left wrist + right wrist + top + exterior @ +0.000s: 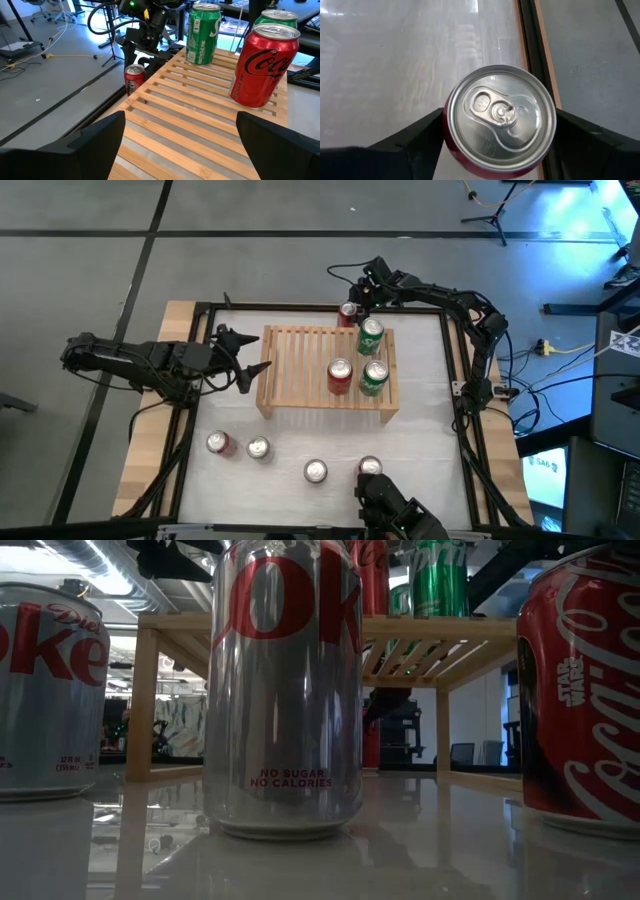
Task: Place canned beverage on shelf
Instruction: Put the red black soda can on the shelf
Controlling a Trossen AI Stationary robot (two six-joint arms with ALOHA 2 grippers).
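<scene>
Silver and red cans crowd the near strip of the white table (300,442): we count a red can (219,443) and a silver can (259,448) toward the left, another silver can (316,471) in the middle and a red can (369,467) at the near right. In the low view the middle silver one stands close and hides much of the rack behind it. Farther in stands the shelf (300,370), a low rack of pale wood with a slatted top on short side legs, set near the table's centre. On its right half we see three upright cans: a red one (340,376), a green one (374,377) just beside it and a second green one (371,336) behind. At the shelf's left end the left gripper (252,358) hangs with fingers spread wide, holding nothing. At the far edge, just beyond the shelf, a small red can (348,314) stands on the table; the right gripper (500,145) flanks it, fingers at both sides, though we cannot tell whether they press it.
</scene>
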